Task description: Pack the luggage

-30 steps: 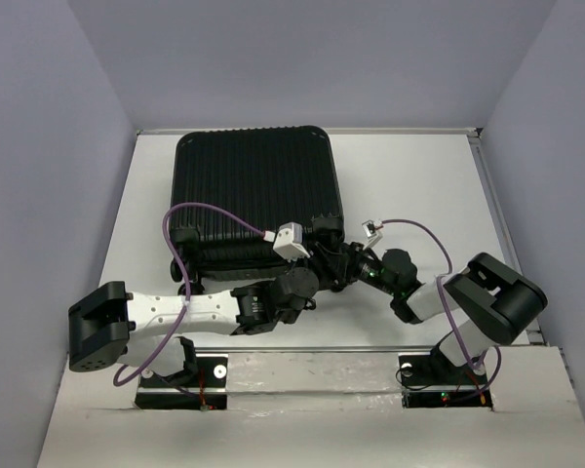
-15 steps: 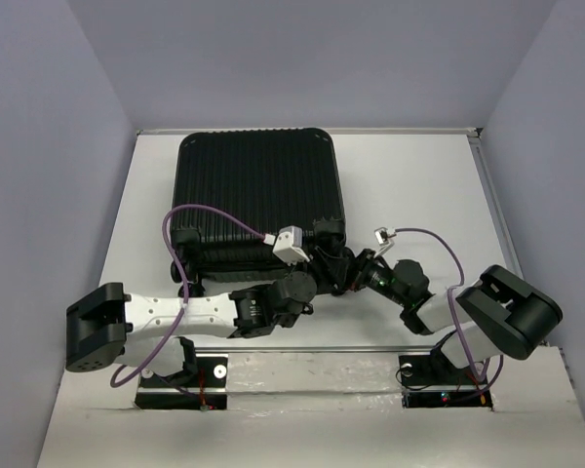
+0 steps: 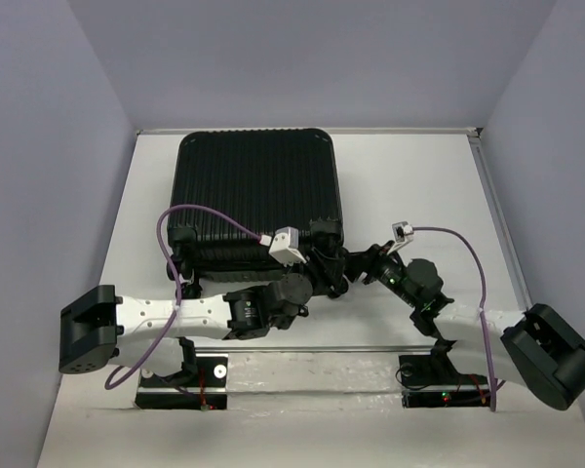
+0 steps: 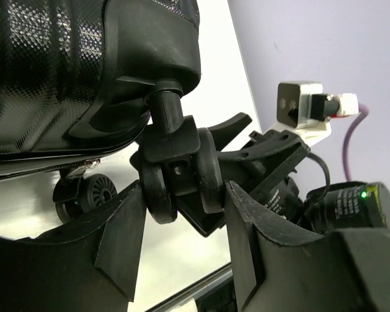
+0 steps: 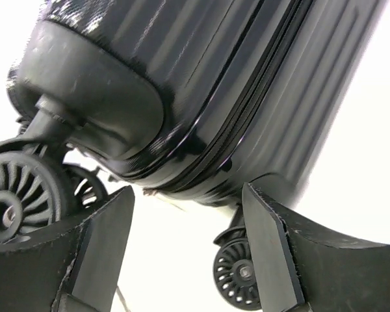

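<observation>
The luggage (image 3: 258, 190) is a black ribbed hard-shell suitcase, lying closed on the table. My left gripper (image 3: 322, 265) is at its near right corner. In the left wrist view, that gripper (image 4: 182, 192) is shut on a black caster wheel (image 4: 179, 172), and both fingers (image 4: 120, 227) press the wheel's sides. My right gripper (image 3: 357, 263) is just right of that corner and points at it. In the right wrist view, the right gripper (image 5: 187, 195) is open with nothing between its fingers. The luggage shell (image 5: 201, 78) fills the view above them.
The white table (image 3: 419, 185) lies to the right of the luggage, bounded by grey walls. Purple cables (image 3: 200, 219) loop over both arms. Two more caster wheels (image 5: 237, 273) show under the shell. The right arm's wrist camera (image 4: 299, 104) sits close behind the held wheel.
The right gripper has opened and drawn slightly back to the right. Its elbow has swung far out to the right and low. The left arm has held its grip.
</observation>
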Robot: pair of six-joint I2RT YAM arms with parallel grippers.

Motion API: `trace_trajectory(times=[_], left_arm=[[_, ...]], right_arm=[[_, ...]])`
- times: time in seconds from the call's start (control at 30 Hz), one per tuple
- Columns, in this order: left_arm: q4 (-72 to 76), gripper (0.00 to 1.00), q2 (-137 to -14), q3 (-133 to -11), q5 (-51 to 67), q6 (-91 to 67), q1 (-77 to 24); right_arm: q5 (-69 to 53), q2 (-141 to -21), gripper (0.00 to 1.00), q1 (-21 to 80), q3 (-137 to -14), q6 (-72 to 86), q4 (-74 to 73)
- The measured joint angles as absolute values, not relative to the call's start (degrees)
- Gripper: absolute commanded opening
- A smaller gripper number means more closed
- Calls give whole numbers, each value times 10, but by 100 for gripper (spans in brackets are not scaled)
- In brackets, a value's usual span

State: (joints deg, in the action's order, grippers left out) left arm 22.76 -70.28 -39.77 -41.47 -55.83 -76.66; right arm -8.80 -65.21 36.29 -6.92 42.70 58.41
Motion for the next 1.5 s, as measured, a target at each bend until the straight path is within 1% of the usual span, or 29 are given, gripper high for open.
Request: trace_trajectory(times=[0.13, 0.2, 0.27, 0.3, 0.33, 0.5, 0.6, 0.73, 0.8, 0.97, 1.07, 1.37, 1.47, 1.5], left_arm=[[220, 6, -703, -398, -418, -557, -768], [211, 6, -702, -398, -422, -555, -768], [203, 6, -702, -398, -423, -554, -768], [202, 6, -702, -398, -423, -554, -768], [200, 6, -702, -398, -425, -553, -767], [197, 6, -702, -398, -430, -553, -764], [205, 6, -702, -398, -428, -553, -764], [208, 6, -703, -398, -425, -553, -764], [210, 6, -706, -398, -425, -553, -764], [217, 6, -711, -398, -426, -554, -763], [218, 6, -712, -398, -426, -553, -760], [219, 6, -712, -398, -425, -553, -760], [220, 6, -712, -398, -425, -553, -760], [220, 6, -712, -398, -425, -553, -760]], right_arm=[[-94, -664, 72, 359, -102, 407, 542], [-103, -684, 66, 359, -109, 410, 549], [-112, -702, 63, 359, -109, 414, 562], [-121, -712, 59, 359, -111, 417, 574], [-127, -724, 57, 359, -112, 419, 585], [-165, -769, 55, 363, -108, 422, 631], [-195, -771, 56, 374, -89, 424, 649], [-238, -764, 66, 385, -81, 422, 678], [-248, -766, 69, 387, -86, 420, 684], [-271, -815, 69, 390, -109, 414, 723], [-275, -836, 67, 393, -117, 414, 744], [-251, -831, 65, 395, -100, 416, 754], [-228, -818, 66, 394, -89, 416, 741], [-219, -814, 68, 394, -85, 416, 736]])
